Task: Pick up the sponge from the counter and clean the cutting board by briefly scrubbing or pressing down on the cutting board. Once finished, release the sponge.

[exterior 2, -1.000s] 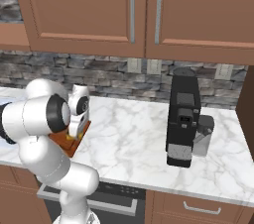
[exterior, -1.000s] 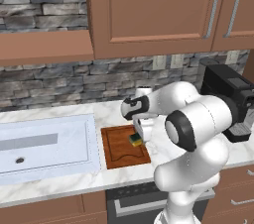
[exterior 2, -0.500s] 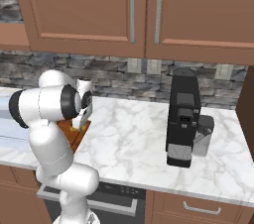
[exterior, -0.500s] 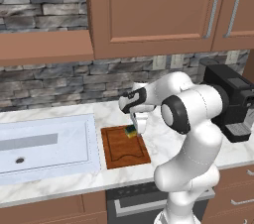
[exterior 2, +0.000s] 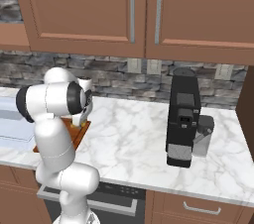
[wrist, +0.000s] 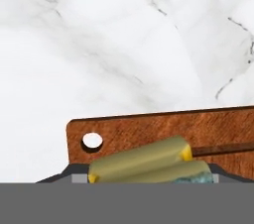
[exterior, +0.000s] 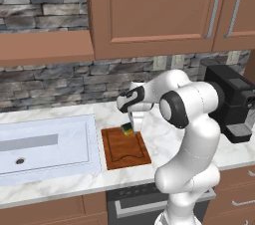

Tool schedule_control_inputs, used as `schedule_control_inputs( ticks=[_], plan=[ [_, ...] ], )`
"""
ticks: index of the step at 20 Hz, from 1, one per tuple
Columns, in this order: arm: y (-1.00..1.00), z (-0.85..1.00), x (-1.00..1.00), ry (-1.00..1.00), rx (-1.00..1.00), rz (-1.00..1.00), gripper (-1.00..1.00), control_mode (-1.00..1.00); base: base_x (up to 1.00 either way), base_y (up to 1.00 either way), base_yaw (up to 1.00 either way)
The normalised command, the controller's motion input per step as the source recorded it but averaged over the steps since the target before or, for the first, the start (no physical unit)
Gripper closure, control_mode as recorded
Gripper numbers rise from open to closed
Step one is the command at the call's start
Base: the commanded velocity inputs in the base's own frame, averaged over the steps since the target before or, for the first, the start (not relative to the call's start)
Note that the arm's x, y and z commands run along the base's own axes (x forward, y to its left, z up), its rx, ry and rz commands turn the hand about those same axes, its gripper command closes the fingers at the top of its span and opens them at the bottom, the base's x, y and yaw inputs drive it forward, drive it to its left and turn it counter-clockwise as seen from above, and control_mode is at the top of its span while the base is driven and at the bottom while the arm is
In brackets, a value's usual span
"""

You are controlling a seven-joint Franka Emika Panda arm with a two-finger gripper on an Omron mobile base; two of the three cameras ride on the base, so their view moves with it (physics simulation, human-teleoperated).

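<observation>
Sponge sits nearest our hand camera, at six o'clock in the hand view, its yellow body uppermost and the green scrub layer along the lower edge. We see it wedged between the grey parts of the gripper at the bottom of that view, so we read it as pinched there, though the tips themselves are hidden.

Just beyond it lies the cutting board, reddish-brown, with a round hanging hole at nine o'clock from the sponge and a dark groove running off toward three o'clock. Past the board, toward twelve o'clock, we see the white marble counter with grey veins.

From the left base view, the gripper points down over the far edge of the board, at its twelve o'clock end, with the sponge at its tip, on or just above the wood; we cannot tell which. The sink basin lies at nine o'clock from the board, just beside it. The black coffee machine stands at three o'clock, well apart.

From the right base view, we see the coffee machine on the counter and the board partly behind the arm.
</observation>
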Motion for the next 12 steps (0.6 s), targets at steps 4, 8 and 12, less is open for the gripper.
schedule_control_inputs(
  ticks=[4,8,12],
  plan=[
    [0.44,-0.46,-0.02,0.00,0.00,0.00,1.00,-1.00,0.00,0.00,0.00],
    [0.49,-0.26,-0.01,0.00,0.00,0.00,1.00,-1.00,0.00,0.00,0.00],
    [0.59,0.00,-0.06,-0.02,0.00,0.00,1.00,-1.00,0.00,0.00,0.00]
  ],
)
